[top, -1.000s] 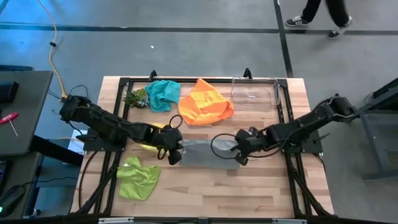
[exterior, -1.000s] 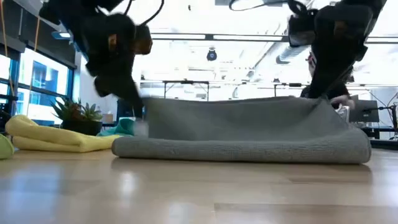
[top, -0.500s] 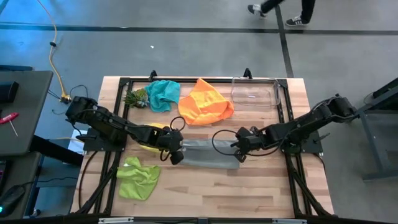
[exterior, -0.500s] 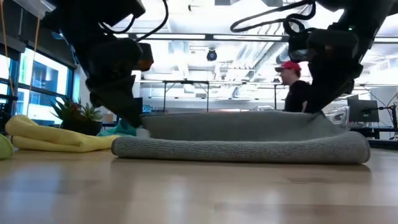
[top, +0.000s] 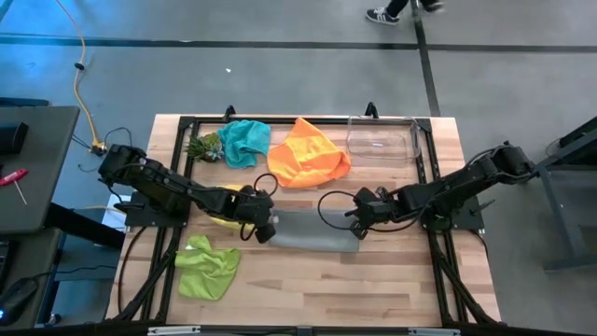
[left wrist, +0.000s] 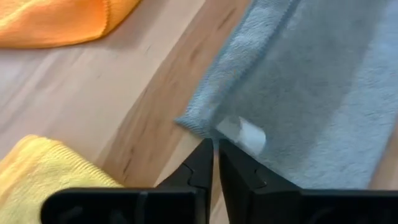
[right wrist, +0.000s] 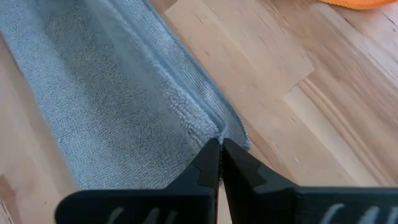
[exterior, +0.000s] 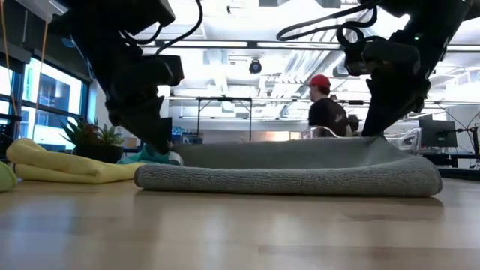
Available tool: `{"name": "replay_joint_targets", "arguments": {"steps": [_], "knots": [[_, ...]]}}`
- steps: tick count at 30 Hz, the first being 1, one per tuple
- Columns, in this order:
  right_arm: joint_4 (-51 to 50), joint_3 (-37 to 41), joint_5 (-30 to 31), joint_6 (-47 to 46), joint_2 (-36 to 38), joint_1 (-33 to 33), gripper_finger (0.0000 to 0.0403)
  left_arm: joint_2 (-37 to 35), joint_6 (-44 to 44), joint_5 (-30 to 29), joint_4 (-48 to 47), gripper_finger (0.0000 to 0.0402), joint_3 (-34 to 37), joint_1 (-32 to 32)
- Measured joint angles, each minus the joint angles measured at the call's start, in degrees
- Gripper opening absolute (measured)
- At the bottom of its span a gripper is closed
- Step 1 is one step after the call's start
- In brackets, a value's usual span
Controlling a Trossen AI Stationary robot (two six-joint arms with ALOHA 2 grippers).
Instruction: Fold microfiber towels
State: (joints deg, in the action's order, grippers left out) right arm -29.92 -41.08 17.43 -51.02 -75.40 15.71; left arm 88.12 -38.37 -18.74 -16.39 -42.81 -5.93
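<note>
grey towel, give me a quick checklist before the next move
1. Grey towel folded over along its length: ok.
2. Left hand at the towel's corner, shut; grip on the cloth: cannot tell.
3. Right hand shut on the towel's far-end corner: ok.
4. Folded edges lined up evenly: cannot tell.
5. Yellow towel lies beside the grey one, not under it: ok.
6. Orange towel lies apart from the grey one: ok.

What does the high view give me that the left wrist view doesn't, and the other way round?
Only the high view: the crumpled teal towel, the lime green towel, the clear plastic bin and the right gripper at the folded grey microfiber towel's other end. Only the left wrist view: a close look at the grey towel's white tag beside the left gripper. Both: grey, orange and yellow towels.
</note>
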Motion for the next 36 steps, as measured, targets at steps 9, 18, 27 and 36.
{"name": "replay_joint_targets", "arguments": {"steps": [9,18,27,36], "knots": [[-0.05,0.0,2.34,-0.13,0.0,0.0,0.0106,-0.02,0.0,-1.01,-3.67,0.0091,0.0,0.07],[-11.61,-3.4,2.79,1.35,2.22,-0.07,0.0245,-7.6,1.51,-1.36,-6.15,0.0132,0.0,0.72],[-5.06,0.15,-0.68,-15.03,10.24,10.66,0.0255,-22.38,-1.91,-6.99,-3.74,0.0133,0.21,-4.24],[9.8,8.55,0.84,-45.18,6.97,20.48,0.0255,-21.56,-11.15,-15.21,15.09,0.0133,8.43,-13.35]]}}
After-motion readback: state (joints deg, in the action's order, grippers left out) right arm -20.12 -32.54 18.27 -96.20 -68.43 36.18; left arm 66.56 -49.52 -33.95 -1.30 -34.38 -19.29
